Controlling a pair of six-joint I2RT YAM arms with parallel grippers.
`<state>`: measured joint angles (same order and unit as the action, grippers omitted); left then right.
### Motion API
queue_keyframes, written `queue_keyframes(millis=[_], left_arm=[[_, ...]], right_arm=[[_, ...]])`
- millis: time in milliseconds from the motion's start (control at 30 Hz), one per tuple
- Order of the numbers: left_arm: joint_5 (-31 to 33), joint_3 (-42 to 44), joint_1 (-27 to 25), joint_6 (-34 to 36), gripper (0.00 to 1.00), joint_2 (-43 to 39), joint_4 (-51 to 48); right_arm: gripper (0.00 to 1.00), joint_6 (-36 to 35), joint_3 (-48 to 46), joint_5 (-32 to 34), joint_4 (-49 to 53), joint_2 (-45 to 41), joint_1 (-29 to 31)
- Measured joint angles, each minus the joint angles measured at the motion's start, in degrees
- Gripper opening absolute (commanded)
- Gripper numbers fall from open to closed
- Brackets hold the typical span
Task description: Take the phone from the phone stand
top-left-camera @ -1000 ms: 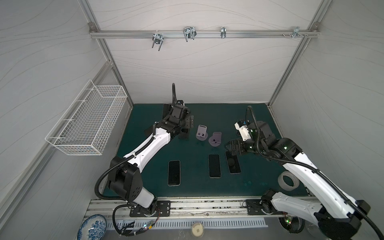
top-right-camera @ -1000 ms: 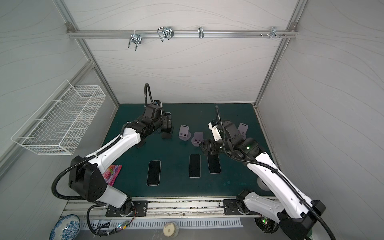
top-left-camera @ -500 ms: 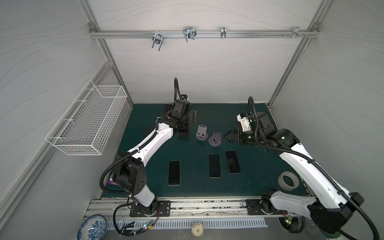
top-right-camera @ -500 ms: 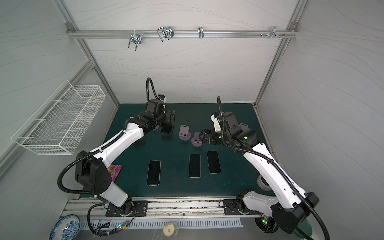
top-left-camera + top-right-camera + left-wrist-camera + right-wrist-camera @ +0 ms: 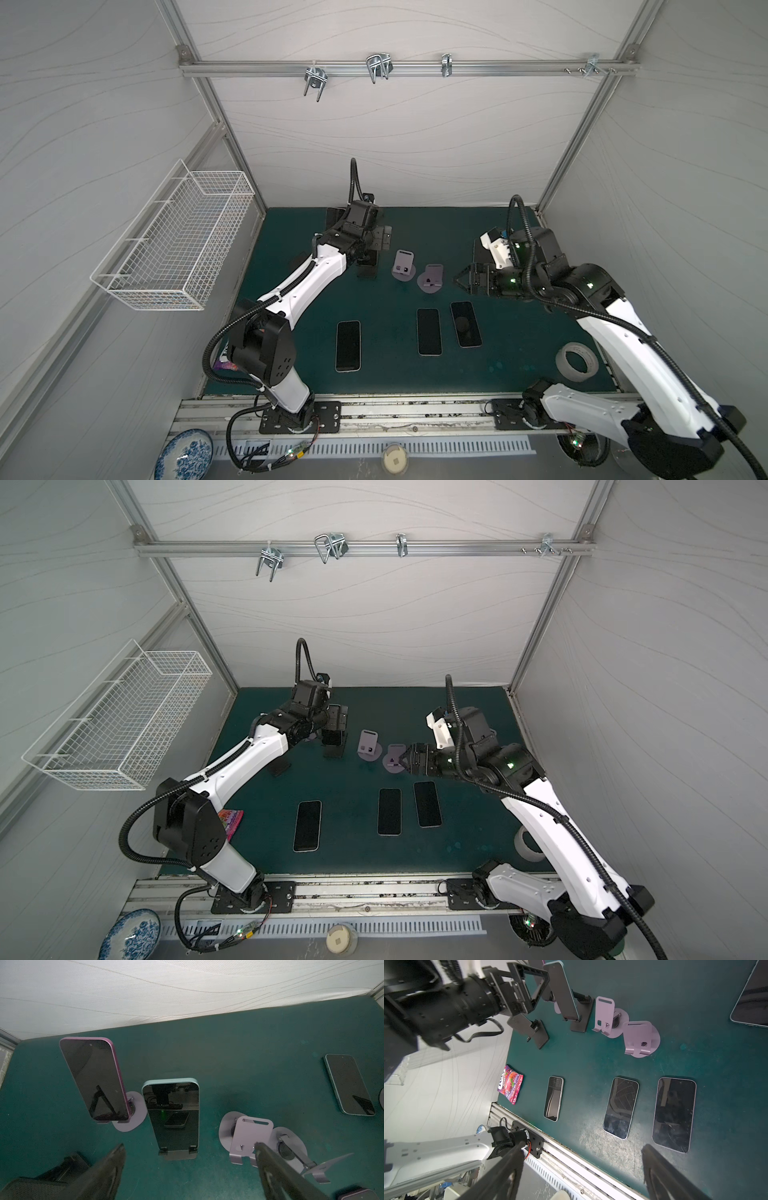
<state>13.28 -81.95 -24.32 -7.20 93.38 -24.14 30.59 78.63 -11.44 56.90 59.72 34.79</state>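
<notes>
A teal-edged phone (image 5: pixel 171 1113) leans upright on a black phone stand (image 5: pixel 176 1155), straight ahead of my left gripper (image 5: pixel 189 1146). Its fingers (image 5: pixel 112 1167) are spread wide on either side and touch nothing. In both top views this gripper (image 5: pixel 370 245) (image 5: pixel 336 723) hovers at the back left of the mat. A purple-edged phone (image 5: pixel 95 1078) stands on a lilac stand (image 5: pixel 133 1118) beside it. My right gripper (image 5: pixel 461 279) (image 5: pixel 581 1147) is open and empty, above the mat right of two bare lilac stands (image 5: pixel 404 264) (image 5: pixel 431 279).
Three phones lie flat on the green mat (image 5: pixel 348 345) (image 5: pixel 429 331) (image 5: pixel 466 324). Another phone (image 5: pixel 349 1084) lies at the back right. A spare black stand (image 5: pixel 536 1032), a candy pack (image 5: pixel 510 1084), a tape roll (image 5: pixel 577 361) and a wire basket (image 5: pixel 178 237) on the left wall are also here.
My right gripper has risen a little and pulled back. My left gripper has shifted towards the phone on the black stand and spread its jaws wider.
</notes>
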Motion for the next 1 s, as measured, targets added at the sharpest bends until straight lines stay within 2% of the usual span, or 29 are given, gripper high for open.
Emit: queue_keyframes(millis=[167,467,1000], left_arm=[[-2.38,-2.12,1.03,0.0,0.98,0.87,-1.44],[-5.75,-4.17,1.92,-0.31,0.99,4.33,-3.08],[-6.69,-6.88,3.45,-0.04,0.99,7.52,-5.31]], right_arm=[[0.9,-1.81,1.42,1.4,2.82,-3.15,0.0],[0.9,-6.93,5.51,1.55,5.42,-0.2,0.0],[0.9,-8.04,4.22,1.29,5.42,0.04,0.0]])
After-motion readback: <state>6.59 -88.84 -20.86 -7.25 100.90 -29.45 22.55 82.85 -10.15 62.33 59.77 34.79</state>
